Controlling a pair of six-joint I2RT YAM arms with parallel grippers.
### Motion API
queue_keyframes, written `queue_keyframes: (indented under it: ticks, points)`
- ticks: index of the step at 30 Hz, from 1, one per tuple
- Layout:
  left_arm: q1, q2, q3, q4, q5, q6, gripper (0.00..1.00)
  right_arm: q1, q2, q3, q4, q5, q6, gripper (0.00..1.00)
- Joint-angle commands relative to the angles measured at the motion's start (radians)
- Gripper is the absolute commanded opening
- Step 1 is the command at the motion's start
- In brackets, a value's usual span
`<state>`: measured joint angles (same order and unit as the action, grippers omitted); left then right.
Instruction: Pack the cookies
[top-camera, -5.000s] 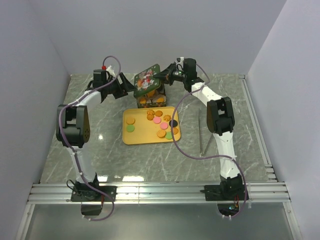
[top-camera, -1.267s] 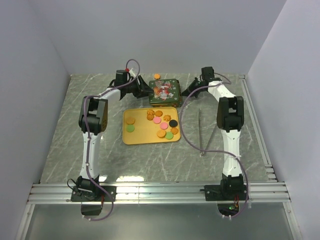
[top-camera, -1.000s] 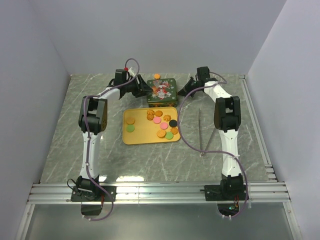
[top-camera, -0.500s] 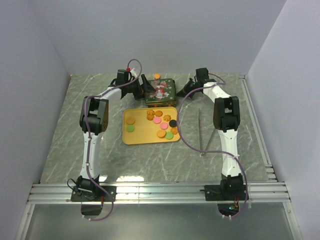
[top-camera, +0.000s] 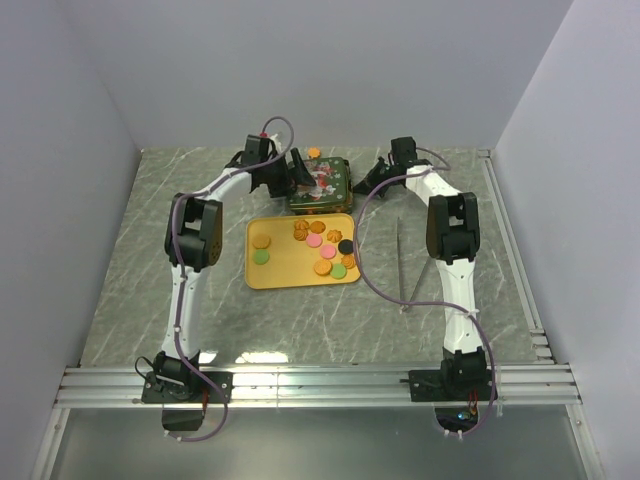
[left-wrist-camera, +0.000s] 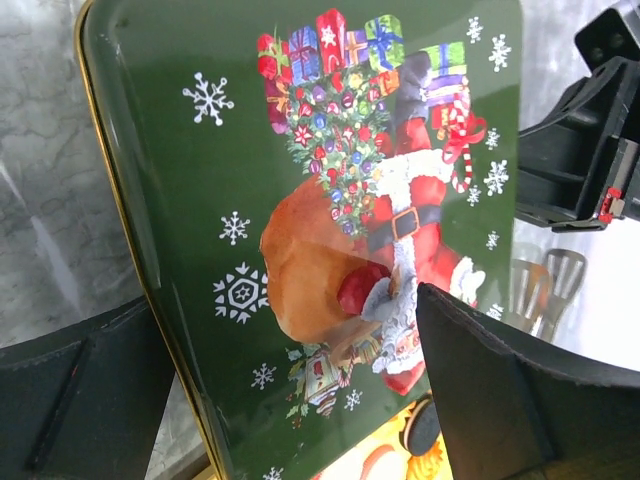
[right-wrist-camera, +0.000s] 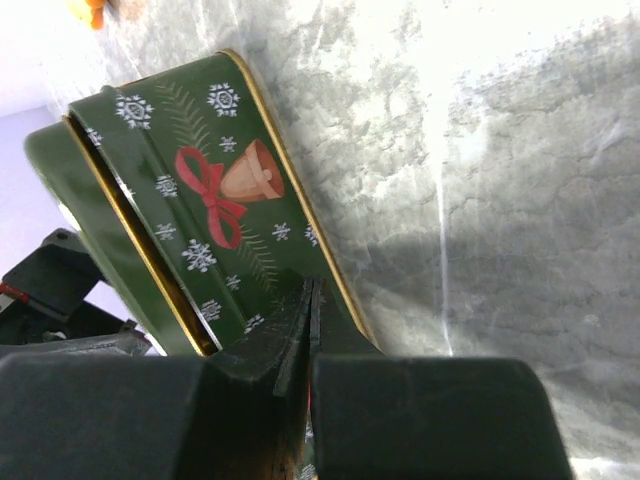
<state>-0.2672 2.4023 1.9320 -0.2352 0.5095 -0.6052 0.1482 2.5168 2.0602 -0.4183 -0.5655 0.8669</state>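
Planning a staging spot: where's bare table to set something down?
Free: table left of the tray; the near strip in front of the tray; right of the thin rod. Crowded: back centre, left gripper and right gripper at the tin. Cookies crowd the tray's right half.

Cookies (top-camera: 314, 240): surface detail too small to resolve overhead. Tin lid (left-wrist-camera: 330, 200): cut off by the frame's top and bottom edges.

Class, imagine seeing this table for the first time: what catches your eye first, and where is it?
A green Christmas tin with Santa on its lid stands at the far middle of the table, the open left gripper at its left end and the shut right gripper beside its right end. In front of it lies a yellow tray of bright cookies.
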Motion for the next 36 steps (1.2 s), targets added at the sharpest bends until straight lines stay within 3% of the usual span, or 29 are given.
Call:
queue_keyframes:
  ticks: [1,17,27,36]
  points:
    - [-0.055,-0.04,0.045,-0.029,-0.003,0.015,0.99,0.05,-0.026,-0.018,0.046,-0.062,0.014,0.02]
    - [-0.102,-0.028,0.222,-0.151,-0.154,-0.051,0.99,0.051,-0.046,-0.069,0.082,-0.07,0.02,0.0]
    - [-0.122,0.011,0.222,-0.214,-0.174,-0.03,1.0,0.051,-0.053,-0.072,0.088,-0.077,0.02,0.0]
    - [-0.107,0.017,0.202,-0.312,-0.308,0.042,0.99,0.051,-0.062,-0.072,0.078,-0.074,0.009,0.0]
